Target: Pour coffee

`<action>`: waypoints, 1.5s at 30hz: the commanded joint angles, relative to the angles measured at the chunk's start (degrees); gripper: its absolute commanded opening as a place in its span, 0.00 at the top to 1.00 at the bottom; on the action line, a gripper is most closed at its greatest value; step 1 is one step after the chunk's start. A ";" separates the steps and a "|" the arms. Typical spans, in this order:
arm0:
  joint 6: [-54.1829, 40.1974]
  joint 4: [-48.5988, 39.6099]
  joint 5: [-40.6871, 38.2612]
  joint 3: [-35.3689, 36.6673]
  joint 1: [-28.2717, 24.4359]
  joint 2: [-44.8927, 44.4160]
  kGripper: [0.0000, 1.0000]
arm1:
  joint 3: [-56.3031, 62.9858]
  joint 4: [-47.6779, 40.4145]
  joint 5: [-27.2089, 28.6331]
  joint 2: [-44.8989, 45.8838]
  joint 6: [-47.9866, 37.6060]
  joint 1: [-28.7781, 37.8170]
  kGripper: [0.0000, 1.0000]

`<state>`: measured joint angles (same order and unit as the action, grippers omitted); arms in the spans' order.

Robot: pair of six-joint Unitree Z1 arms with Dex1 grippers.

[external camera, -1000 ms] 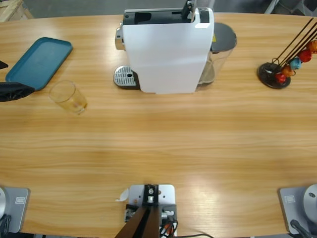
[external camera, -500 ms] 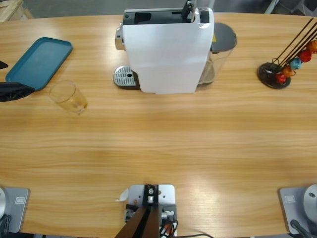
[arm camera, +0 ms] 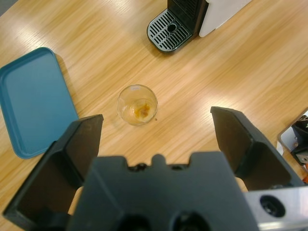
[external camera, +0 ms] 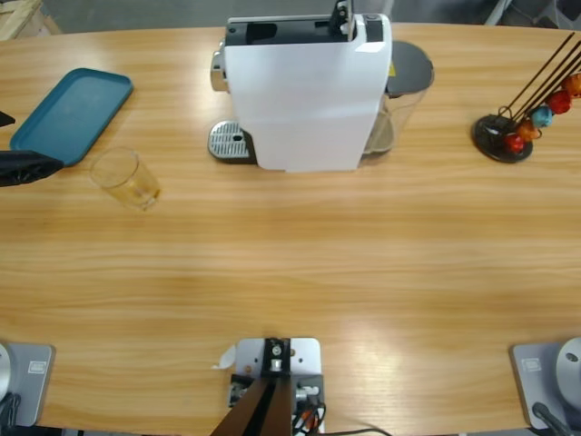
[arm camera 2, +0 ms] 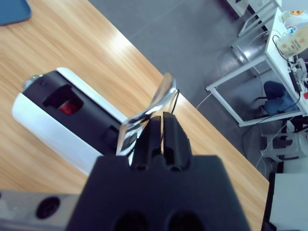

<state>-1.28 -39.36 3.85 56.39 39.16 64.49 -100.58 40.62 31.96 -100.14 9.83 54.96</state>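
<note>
— Two tools are yours; how do they stand?

— My left tool (arm camera: 156,129) is spread wide and holds nothing. It hangs above the counter (external camera: 300,263), well out from the coffee machine (external camera: 304,95) on its drip-grille side. From overhead only a black tip of it shows, cut off at the edge.

— And the other?

— My right tool (arm camera 2: 162,117) is over the machine's top, jaws drawn nearly together with just a slit between them. The silver lever (arm camera 2: 161,98) stands up at their tips. Whether it is pinched or merely behind them, I cannot tell.

— Where is the coffee?

— The coffee (arm camera: 143,110) is only a thin brownish smear in the bottom of the glass (arm camera: 137,104). That glass stands upright, out past the machine's drip grille (arm camera: 168,30) and apart from it. A teal tray (arm camera: 33,103) lies farther from the machine still. On the machine's opposite side sits a capsule stand (external camera: 508,136), its rods running out of sight.
</note>
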 commanded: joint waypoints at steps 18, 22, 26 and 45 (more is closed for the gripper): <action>0.81 0.66 -0.94 -1.71 0.57 1.06 0.03 | -2.19 0.51 -7.99 -13.95 1.40 5.30 1.00; 0.84 0.62 -0.94 -1.73 0.57 0.99 0.03 | -2.51 0.46 -8.32 -15.23 0.91 6.32 1.00; 0.84 0.62 -0.94 -1.64 0.57 0.99 0.03 | -2.77 0.23 -8.94 -16.49 0.75 7.16 1.00; 0.84 0.60 -0.94 -1.60 0.52 0.90 0.03 | -3.46 1.67 -5.16 -16.25 -0.25 8.94 1.00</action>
<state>-1.10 -39.35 3.83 56.39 39.21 64.56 -105.64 40.69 22.47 -116.20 10.01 63.06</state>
